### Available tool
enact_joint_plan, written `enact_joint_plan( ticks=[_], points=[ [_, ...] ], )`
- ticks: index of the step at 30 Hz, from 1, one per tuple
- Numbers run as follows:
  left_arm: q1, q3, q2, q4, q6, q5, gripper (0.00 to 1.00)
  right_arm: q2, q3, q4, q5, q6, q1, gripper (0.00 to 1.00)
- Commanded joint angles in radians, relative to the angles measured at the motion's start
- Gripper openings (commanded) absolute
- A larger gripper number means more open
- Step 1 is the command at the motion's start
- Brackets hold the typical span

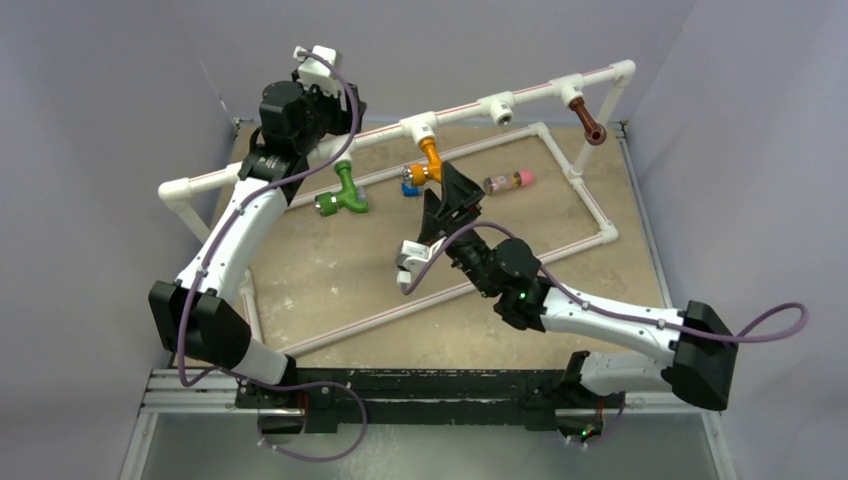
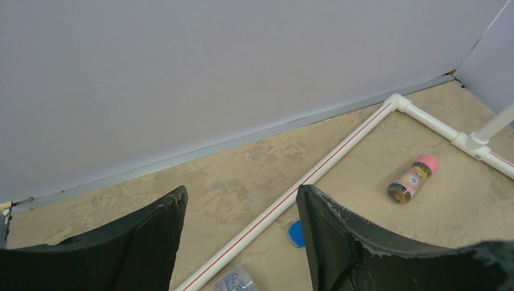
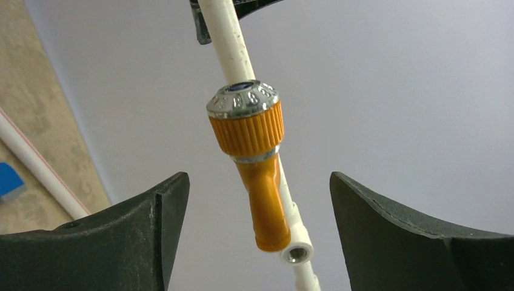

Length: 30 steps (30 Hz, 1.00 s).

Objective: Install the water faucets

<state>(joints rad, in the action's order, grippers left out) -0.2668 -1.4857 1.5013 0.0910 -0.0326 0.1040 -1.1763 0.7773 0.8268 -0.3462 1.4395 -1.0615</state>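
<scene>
Three water faucets hang from the raised white pipe (image 1: 460, 110). The green one (image 1: 343, 190) is at the left, the orange one (image 1: 430, 160) in the middle, and the dark brown one (image 1: 590, 125) at the right. My right gripper (image 1: 440, 185) is open just in front of the orange faucet. In the right wrist view the orange faucet (image 3: 254, 163) stands between and beyond the spread fingers, touching neither. My left gripper (image 2: 241, 191) is open and empty, up by the pipe's left part and pointing nearly level towards the back wall.
An empty white tee socket (image 1: 500, 108) sits between the orange and brown faucets. A pink-and-brown cylinder (image 1: 508, 181) and a small blue piece (image 1: 410, 189) lie inside the floor pipe frame (image 1: 590, 205). Grey walls close off the back and both sides.
</scene>
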Motion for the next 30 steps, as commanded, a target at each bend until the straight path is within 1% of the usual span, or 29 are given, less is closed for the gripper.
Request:
enact_joint_plan(
  ticks=[1,4,7,11,13,15,19,20,21,24,30],
  points=[
    [-0.036,0.07,0.077,0.163,0.008,0.038,0.66,-0.065,0.085,0.215,-0.06,0.129,-0.009,0.86],
    [-0.036,0.071,0.076,0.162,0.01,0.036,0.66,-0.117,0.103,0.289,-0.088,0.137,-0.009,0.82],
    [-0.035,0.071,0.076,0.162,0.011,0.037,0.66,-0.153,0.123,0.306,-0.102,0.125,-0.009,0.77],
    [-0.037,0.071,0.074,0.162,0.01,0.039,0.66,-0.19,0.135,0.341,-0.122,0.099,-0.009,0.64],
    [-0.037,0.07,0.075,0.162,0.009,0.04,0.66,-0.2,0.136,0.341,-0.126,0.072,-0.009,0.55],
    [-0.036,0.07,0.076,0.162,0.009,0.04,0.66,-0.207,0.137,0.339,-0.126,0.038,-0.009,0.44],
    [-0.035,0.07,0.076,0.162,0.009,0.042,0.66,-0.22,0.137,0.359,-0.138,-0.076,-0.008,0.14],
    [-0.035,0.07,0.076,0.162,0.008,0.041,0.66,-0.222,0.137,0.363,-0.149,-0.117,-0.008,0.06],
    [-0.035,0.07,0.077,0.162,0.008,0.04,0.66,-0.224,0.139,0.37,-0.16,-0.171,-0.008,0.0],
    [-0.035,0.07,0.077,0.162,0.008,0.042,0.66,-0.216,0.136,0.381,-0.181,-0.398,-0.009,0.0],
    [-0.035,0.07,0.077,0.163,0.008,0.04,0.66,-0.183,0.108,0.383,-0.195,-0.998,-0.009,0.0]
  ],
)
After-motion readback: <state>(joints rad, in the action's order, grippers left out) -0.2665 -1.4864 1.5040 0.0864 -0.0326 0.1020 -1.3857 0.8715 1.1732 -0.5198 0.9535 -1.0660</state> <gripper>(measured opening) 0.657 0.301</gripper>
